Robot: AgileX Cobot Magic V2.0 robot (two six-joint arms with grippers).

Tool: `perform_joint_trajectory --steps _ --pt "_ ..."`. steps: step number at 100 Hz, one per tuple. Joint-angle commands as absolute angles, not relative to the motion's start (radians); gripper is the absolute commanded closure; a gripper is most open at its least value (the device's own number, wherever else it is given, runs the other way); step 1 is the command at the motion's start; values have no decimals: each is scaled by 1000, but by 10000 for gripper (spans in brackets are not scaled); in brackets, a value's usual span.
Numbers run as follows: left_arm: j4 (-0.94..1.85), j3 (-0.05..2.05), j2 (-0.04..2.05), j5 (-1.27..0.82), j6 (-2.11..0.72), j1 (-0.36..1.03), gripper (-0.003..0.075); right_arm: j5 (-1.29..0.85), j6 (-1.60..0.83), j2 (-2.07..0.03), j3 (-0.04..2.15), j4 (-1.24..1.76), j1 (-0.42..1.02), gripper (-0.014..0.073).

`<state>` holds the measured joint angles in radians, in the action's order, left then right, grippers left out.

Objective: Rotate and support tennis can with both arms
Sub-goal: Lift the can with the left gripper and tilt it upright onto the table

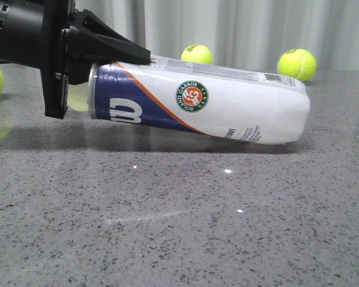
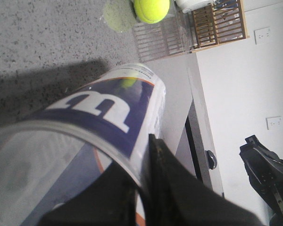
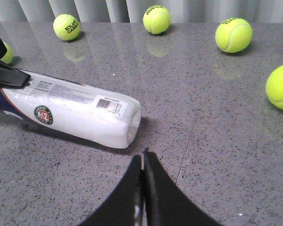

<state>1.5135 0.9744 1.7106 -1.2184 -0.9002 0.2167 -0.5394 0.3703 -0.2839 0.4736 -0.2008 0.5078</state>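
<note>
Clearly the lift is under way: the left pincer (image 1: 116, 57) is clenched on the navy rim end of the tennis can (image 1: 215, 104), holding that end off the bench (image 1: 167, 227) while the white far end rests on the stone. The right pincer (image 3: 142, 165), fingers pressed together and empty, hovers near the white end without touching it. Next, I judge, it must come under or against that end to support the turn.
</note>
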Motion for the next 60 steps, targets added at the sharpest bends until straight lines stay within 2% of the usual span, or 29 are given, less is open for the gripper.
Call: perform_joint_trajectory --steps 1,32,60 --pt "1535 1007 1641 -1279 -906 223 741 -467 369 -291 499 -224 503 650" --pt "1454 1162 1442 -1279 -865 223 741 -467 369 -291 499 -224 503 650" --pt "1082 1386 1341 -1266 -620 226 741 -467 369 -291 499 -224 503 650"
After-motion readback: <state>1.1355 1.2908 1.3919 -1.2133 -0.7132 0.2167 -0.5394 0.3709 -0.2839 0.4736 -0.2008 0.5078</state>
